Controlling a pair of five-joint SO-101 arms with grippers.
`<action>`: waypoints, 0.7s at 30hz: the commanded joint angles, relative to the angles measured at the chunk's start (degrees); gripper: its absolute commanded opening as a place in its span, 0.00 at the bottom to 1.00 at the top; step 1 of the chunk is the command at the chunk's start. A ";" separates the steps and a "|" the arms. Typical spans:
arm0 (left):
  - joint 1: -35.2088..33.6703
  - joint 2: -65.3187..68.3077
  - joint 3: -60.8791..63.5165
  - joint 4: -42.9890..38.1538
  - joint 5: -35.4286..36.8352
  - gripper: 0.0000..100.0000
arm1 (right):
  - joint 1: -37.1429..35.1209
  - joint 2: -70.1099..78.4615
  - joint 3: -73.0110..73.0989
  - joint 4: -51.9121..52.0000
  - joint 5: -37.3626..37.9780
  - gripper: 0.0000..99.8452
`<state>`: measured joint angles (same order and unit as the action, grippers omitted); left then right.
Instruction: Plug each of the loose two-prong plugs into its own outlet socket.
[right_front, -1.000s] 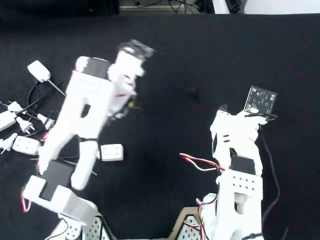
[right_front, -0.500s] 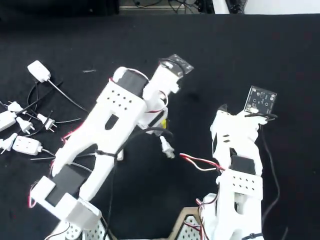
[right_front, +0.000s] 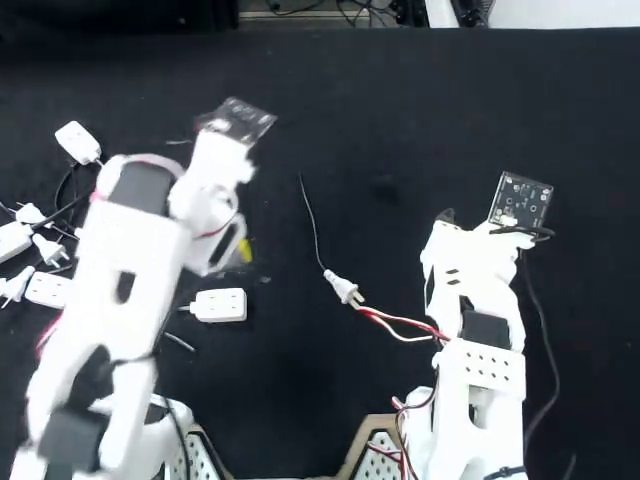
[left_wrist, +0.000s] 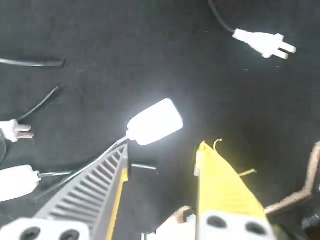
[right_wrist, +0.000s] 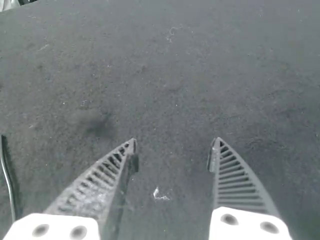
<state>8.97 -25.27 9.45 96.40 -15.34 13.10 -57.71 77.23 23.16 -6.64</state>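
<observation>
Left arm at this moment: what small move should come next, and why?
Probably lower the left end effector and close on the white outlet socket. It is open and empty, the socket lies just ahead of it, and the loose plug lies apart, unplugged.

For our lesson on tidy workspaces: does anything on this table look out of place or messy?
Yes. One two-prong plug lies alone in the middle of the table, its thin cord trailing away, apart from the rest. At the table's edge, beside the left arm, the other plugs and sockets sit among tangled, crossing cords. Nothing looks broken.
</observation>
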 joint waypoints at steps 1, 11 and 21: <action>-7.52 -12.40 21.32 -9.49 -1.41 0.22 | -0.79 -1.89 -0.13 -1.32 0.09 0.22; -14.11 -6.77 37.76 -15.12 -12.92 0.22 | -0.79 -1.89 0.31 -1.58 0.09 0.22; -14.20 5.89 37.85 -35.16 -12.92 0.22 | -0.70 -1.89 0.22 -1.58 0.09 0.22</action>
<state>-5.10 -23.52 47.69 68.53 -27.56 13.10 -57.71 78.11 23.16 -6.64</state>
